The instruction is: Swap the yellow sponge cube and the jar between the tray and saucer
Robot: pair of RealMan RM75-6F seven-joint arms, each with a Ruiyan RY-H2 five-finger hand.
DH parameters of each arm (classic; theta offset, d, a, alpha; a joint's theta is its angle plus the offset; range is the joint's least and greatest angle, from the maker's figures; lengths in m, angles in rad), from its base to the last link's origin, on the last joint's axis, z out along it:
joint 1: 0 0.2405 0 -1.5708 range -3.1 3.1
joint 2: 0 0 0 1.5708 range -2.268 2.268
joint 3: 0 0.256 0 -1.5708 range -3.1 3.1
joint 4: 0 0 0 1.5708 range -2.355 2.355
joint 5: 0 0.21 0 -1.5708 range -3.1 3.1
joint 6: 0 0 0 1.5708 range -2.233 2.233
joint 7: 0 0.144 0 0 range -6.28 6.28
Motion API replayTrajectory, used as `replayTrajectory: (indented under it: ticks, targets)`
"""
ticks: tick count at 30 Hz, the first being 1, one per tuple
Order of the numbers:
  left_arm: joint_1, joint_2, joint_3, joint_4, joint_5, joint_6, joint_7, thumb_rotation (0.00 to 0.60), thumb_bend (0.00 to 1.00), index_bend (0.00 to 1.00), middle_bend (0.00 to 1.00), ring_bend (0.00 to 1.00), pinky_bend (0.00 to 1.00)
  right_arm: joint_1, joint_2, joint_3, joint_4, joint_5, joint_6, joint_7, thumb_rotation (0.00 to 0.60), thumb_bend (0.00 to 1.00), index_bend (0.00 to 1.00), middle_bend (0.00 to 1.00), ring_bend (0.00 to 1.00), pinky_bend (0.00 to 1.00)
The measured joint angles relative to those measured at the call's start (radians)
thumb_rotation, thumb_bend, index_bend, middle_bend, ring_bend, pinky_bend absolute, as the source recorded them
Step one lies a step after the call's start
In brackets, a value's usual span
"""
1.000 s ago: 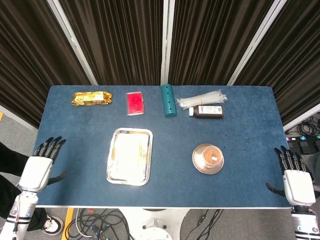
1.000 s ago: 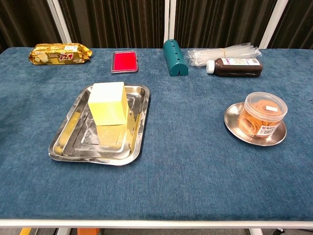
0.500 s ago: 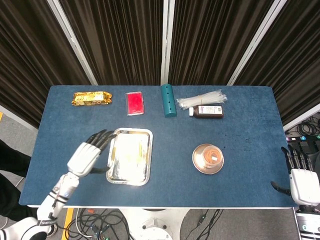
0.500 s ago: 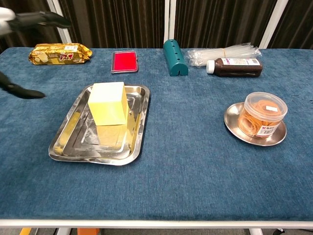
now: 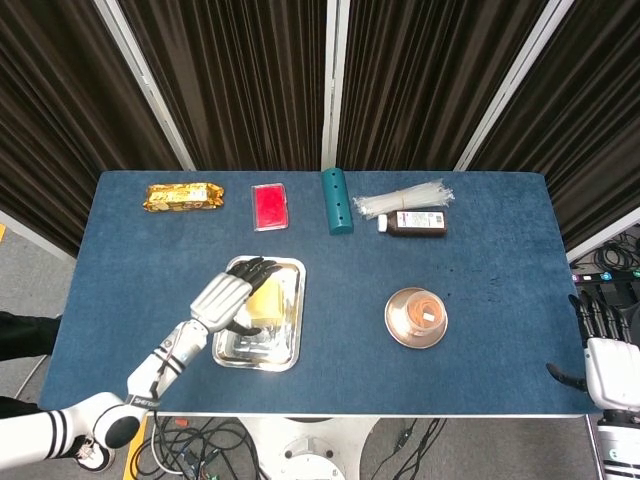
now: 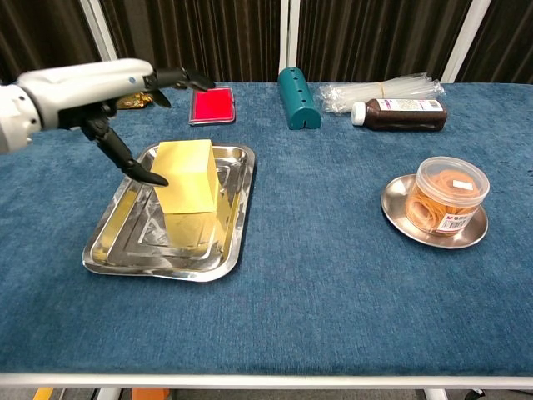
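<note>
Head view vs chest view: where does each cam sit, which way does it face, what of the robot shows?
Head view: high above the near edge, looking steeply down on the table; shows left hand with forearm, and right hand.
Chest view: low at the near edge, facing across the table to the curtains; shows only the left hand.
Shared: left hand over the tray, yellow sponge cube, jar on saucer.

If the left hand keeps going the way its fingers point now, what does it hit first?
Most likely the yellow sponge cube in the tray: the left hand hovers open over it, thumb beside its left face. Depth is unclear, so contact can't be confirmed.
</note>
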Motion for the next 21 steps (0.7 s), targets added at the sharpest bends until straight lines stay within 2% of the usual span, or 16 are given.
replayTrajectory:
  ticks: [11, 21]
  targets:
    - [-0.063, -0.07, 0.004, 0.144, -0.085, -0.065, -0.053, 0.6, 0.07, 0.07, 0.03, 0.0, 0.15, -0.002, -0.007, -0.001, 0.02, 0.007, -0.006, 0.016, 0.6, 0.0, 0.0, 0.0, 0.0, 0.0]
    - [-0.091, -0.104, 0.017, 0.199, -0.098, -0.086, -0.107, 0.6, 0.07, 0.07, 0.07, 0.0, 0.16, -0.004, -0.011, 0.0, 0.03, 0.012, -0.009, 0.025, 0.6, 0.0, 0.0, 0.0, 0.0, 0.0]
